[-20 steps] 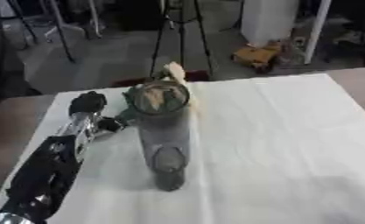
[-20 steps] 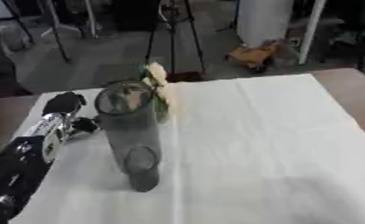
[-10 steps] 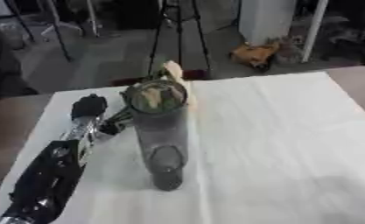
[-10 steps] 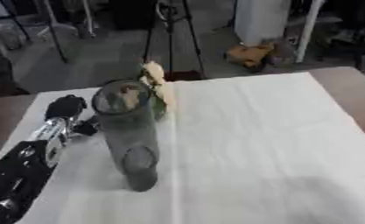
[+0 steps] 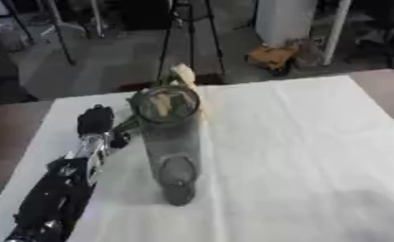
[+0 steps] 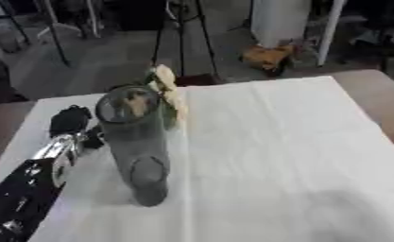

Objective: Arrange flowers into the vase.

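A tall grey glass vase (image 5: 172, 146) stands on the white cloth, left of the middle. A cream flower (image 5: 184, 76) pokes up just behind its rim, and pale petals show through the mouth. My left hand (image 5: 95, 121) comes in from the lower left and sits close beside the vase's upper part. Its black fingers are curled, and a thin green stem (image 5: 127, 126) runs from them toward the vase. Whether the flower head is inside the vase or behind it is unclear. The right hand shows in neither view.
The white cloth (image 5: 315, 156) covers the table to the right and front of the vase. Brown table (image 6: 380, 90) shows at the far right and far left edges. Beyond the far edge are tripod legs (image 5: 190, 33) and floor clutter.
Almost nothing differs. My left hand has drawn back a little toward me, and the vase and flower stay where they were.
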Controlling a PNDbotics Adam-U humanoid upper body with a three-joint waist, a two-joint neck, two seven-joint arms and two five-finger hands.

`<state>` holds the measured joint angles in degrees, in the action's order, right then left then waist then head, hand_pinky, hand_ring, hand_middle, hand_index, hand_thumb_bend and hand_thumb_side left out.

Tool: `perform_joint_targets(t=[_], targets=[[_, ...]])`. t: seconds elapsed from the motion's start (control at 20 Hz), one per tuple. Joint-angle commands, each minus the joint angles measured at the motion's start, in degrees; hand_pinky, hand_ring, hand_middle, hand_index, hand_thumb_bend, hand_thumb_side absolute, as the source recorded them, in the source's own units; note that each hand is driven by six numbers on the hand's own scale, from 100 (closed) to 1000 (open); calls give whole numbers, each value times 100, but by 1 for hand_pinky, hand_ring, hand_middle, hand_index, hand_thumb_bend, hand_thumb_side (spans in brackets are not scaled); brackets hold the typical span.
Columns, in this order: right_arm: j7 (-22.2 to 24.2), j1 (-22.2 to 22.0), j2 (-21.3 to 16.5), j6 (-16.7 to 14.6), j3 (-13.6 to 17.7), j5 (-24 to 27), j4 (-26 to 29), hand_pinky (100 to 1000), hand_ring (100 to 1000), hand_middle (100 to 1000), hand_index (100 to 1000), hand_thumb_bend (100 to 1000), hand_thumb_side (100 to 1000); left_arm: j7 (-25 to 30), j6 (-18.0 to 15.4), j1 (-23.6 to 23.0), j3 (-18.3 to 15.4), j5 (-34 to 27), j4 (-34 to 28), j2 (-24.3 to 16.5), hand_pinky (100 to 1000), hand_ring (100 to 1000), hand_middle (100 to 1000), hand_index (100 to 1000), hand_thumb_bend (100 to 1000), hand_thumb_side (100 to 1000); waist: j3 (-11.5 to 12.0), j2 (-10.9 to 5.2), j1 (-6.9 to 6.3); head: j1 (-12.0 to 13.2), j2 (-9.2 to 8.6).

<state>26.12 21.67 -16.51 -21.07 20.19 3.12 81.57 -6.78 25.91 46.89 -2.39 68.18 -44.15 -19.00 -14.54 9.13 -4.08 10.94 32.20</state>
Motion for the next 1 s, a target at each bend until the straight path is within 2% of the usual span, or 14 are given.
perform_joint_targets(t=[0.05, 0.25, 0.7, 1.0], targets=[[29, 83, -193, -16, 22, 34, 33, 655, 954, 394, 705, 478, 585, -304, 42, 95, -53, -190, 12, -73, 510, 658, 557, 723, 449, 266, -25, 11, -59, -7, -58], [59, 92, -210, -24, 10, 36, 29, 655, 955, 393, 705, 478, 580, -565, 69, 120, -39, -400, 109, -77, 504, 654, 552, 720, 417, 260, -77, 40, -101, 16, -83], [123, 116, -261, -36, 3, 45, 18, 655, 957, 392, 705, 480, 570, -860, 111, 195, -50, -679, 201, -153, 499, 656, 552, 721, 405, 253, -191, 134, -199, 62, -171], [144, 119, -292, -49, 7, 43, 3, 655, 958, 391, 705, 481, 566, -1045, 171, 203, -49, -793, 243, -173, 530, 681, 576, 730, 406, 266, -202, 165, -238, 56, -190]])
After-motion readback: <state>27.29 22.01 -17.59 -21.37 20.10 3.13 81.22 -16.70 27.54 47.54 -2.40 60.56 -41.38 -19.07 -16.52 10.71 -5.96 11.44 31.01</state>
